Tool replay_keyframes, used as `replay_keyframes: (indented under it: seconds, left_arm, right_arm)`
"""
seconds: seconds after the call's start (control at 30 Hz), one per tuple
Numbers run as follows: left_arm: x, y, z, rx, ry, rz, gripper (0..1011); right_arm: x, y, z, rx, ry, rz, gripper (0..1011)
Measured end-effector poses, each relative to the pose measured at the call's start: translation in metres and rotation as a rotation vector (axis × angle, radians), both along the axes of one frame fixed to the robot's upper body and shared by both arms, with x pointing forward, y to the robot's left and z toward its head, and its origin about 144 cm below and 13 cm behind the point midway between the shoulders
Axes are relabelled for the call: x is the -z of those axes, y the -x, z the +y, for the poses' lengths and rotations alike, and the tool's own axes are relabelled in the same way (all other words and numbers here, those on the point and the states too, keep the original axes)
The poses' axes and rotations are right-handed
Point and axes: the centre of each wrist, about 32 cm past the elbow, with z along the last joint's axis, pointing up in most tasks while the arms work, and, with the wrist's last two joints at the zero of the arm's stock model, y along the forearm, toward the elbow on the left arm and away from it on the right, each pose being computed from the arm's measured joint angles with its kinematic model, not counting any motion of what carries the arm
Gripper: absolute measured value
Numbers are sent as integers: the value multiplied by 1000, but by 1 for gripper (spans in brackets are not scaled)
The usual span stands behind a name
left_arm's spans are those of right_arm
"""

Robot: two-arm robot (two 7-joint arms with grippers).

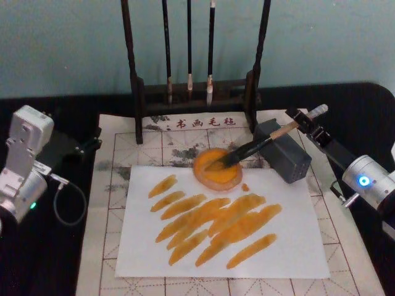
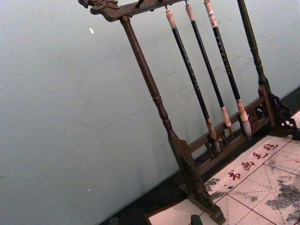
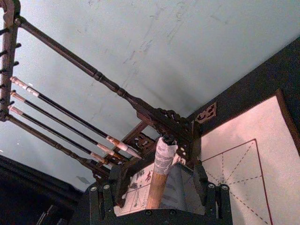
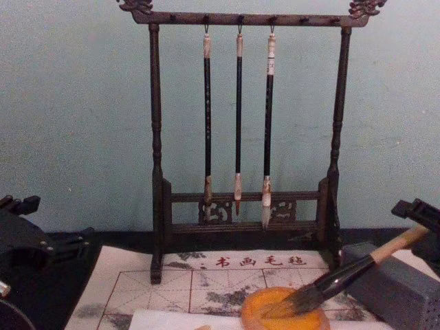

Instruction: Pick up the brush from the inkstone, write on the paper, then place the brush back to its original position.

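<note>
Fingers (image 3: 104, 199) of the right gripper (image 1: 306, 121) stand spread either side of the top end of the brush (image 1: 259, 145), with a gap on both sides, so it grips nothing. The brush slants down across a grey block (image 1: 290, 159), its bushy tip in the inkstone (image 1: 210, 179) at the far edge of the orange-streaked paper (image 1: 296, 246). It should handle light and stiff, with a soft, wet tip and a slick glossy black part; bare wood near the top looks the best hold. Where the bristles end in the ink is hard to make out. The left gripper (image 1: 86, 147) sits parked at the left.
</note>
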Motion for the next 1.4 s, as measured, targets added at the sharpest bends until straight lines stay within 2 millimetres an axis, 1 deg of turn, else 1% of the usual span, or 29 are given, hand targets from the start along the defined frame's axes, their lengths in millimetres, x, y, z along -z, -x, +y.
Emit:
replay_keyframes:
  seconds: [1.0,1.07,1.2,1.27,1.3,1.33,1.37,1.4]
  left_arm:
    - [0,0,0,0,0,0,1001]
    - [0,0,0,0,0,0,1001]
    - [0,0,0,0,0,0,1001]
    - [0,0,0,0,0,0,1001]
    - [0,0,0,0,0,0,1001]
    - [0,0,0,0,0,0,1001]
    - [0,0,0,0,0,0,1001]
    - [0,0,0,0,0,0,1001]
  right_arm:
    - [0,0,0,-1,2,1,995]
    - [0,0,0,-1,2,1,945]
    - [0,0,0,-1,2,1,887]
    - [0,0,0,-1,2,1,820]
    - [0,0,0,-1,1,1,767]
    - [0,0,0,-1,2,1,767]
    - [0,0,0,-1,2,1,731]
    - [0,0,0,-1,2,1,716]
